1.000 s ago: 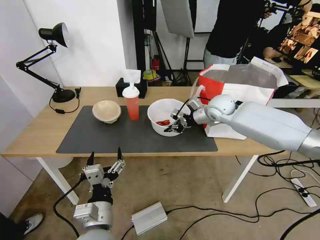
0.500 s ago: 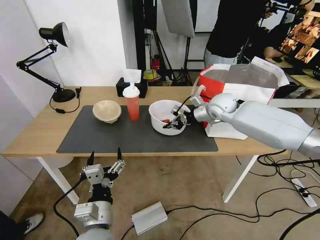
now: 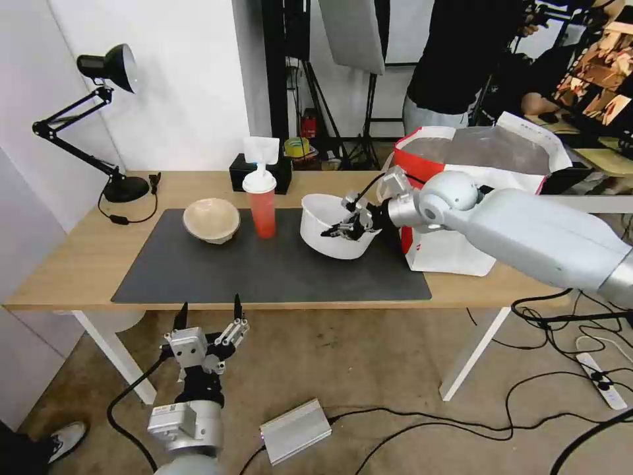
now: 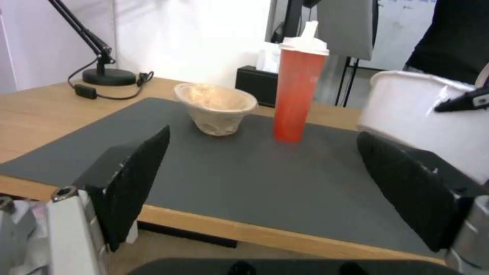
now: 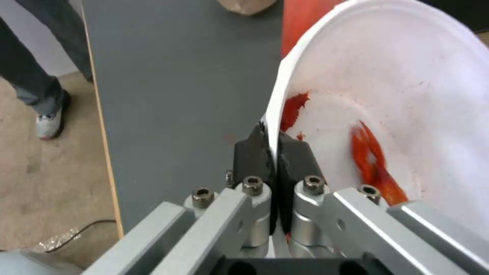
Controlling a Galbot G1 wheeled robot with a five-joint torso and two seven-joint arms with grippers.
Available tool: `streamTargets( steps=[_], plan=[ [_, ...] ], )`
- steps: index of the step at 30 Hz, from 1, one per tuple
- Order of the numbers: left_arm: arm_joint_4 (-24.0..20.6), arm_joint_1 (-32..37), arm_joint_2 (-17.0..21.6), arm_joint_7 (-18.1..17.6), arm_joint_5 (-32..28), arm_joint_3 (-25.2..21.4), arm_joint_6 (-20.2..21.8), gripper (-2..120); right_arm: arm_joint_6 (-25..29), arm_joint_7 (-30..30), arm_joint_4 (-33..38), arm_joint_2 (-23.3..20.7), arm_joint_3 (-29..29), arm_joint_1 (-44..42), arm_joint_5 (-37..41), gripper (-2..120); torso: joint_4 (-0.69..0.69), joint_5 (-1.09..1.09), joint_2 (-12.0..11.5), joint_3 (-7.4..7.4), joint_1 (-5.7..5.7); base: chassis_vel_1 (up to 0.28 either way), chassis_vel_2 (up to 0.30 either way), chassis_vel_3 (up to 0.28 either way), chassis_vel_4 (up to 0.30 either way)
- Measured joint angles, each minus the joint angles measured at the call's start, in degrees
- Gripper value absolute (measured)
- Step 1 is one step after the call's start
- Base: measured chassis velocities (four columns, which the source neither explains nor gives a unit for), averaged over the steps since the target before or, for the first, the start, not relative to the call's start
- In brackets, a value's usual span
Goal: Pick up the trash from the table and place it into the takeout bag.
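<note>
Trash sits along the long wooden table [image 3: 79, 264], on its dark grey mat [image 3: 264, 270], with the takeout bag [image 3: 475, 178] standing open at the table's right end, silver lining showing at its mouth. Largest of the three throwaway pieces is the white plastic bowl [image 3: 333, 231], which the head view shows tilted and raised off the mat just left of the bag, held at its near-right rim by the right pincer [image 3: 348, 227]. The right wrist view adds what the head view cannot: the two black fingers [image 5: 250, 152] are pressed together on the thin bowl wall, one outside and one inside, and red scraps [image 5: 372, 160] cling to the bowl's inner side. Next along, the tall red drink cup [image 3: 262, 201] with its white domed lid stands upright on the mat, and the shallow beige paper bowl [image 3: 211, 221] rests further left, apart from the cup. The left wrist view shows both from low down, the cup standing clear of the paper bowl, with the white bowl's side at the frame edge. The left pincer [image 3: 208, 313] hangs below the table's front edge, its fingers [image 4: 132, 179] spread wide and empty.
</note>
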Motion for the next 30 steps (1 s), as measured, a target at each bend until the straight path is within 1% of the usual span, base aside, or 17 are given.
streamTargets(
  steps=[11,30],
  plan=[
    [-0.3,0.1,-0.1,0.0,0.2,0.0,0.0,97,0.1,-0.3,1.0,-0.7,0.4,2.2,0.7,0,0.0,0.0,0.0,0.0,0.0,0.0,0.0,0.0,0.0],
    [-0.7,0.0,0.3,0.0,0.0,-0.1,-0.1,97,0.2,-0.5,1.2,0.3,0.0,5.8,2.2,0,0.0,0.0,0.0,0.0,0.0,0.0,0.0,0.0,0.0]
  ],
)
